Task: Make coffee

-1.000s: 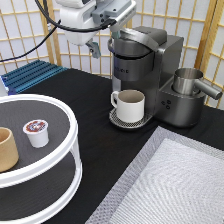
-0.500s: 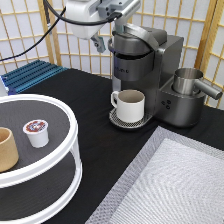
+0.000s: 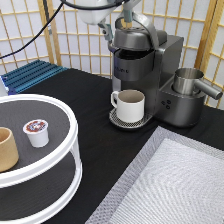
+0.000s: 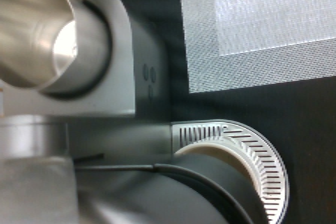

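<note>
The coffee pod (image 3: 36,131), white with a brown-and-red foil top, stands on the upper tier of a round white stand (image 3: 70,145) at the exterior view's left. A white mug (image 3: 131,105) sits on the drip tray (image 3: 120,121) under the brew head of the grey coffee machine (image 3: 145,60). My gripper (image 3: 117,22) hangs at the exterior view's top, right over the machine's lid, open and holding nothing, far from the pod. The wrist view looks down on the drip tray grille (image 4: 251,165) and the machine body (image 4: 105,90).
A tan handleless cup (image 3: 6,155) stands beside the pod on the stand. A steel jug (image 3: 189,80) sits on the machine's right side, also in the wrist view (image 4: 37,45). A grey mesh mat (image 3: 170,180) covers the bottom right. A blue rack (image 3: 30,75) lies at the back left.
My gripper has moved up and toward the exterior view's right, from beside the machine's left edge to above its lid. The pod, cup and mug have not moved.
</note>
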You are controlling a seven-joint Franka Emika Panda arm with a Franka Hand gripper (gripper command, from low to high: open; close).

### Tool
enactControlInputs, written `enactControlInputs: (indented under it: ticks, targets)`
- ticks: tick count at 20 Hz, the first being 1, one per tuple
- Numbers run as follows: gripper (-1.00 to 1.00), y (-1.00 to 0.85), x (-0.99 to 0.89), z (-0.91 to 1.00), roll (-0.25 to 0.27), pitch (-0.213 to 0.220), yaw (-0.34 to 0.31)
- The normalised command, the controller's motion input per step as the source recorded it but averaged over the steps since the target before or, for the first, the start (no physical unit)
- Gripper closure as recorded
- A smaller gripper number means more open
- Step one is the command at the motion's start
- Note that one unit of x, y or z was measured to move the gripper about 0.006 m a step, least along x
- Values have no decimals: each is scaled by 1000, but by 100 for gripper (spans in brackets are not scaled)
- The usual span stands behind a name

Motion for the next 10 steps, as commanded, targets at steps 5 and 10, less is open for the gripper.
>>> enactControlInputs:
  ticks: [5, 10]
  targets:
    - [-100, 731, 0, 605, -168, 54, -57]
    - [-100, 747, 133, 375, -137, 101, -11]
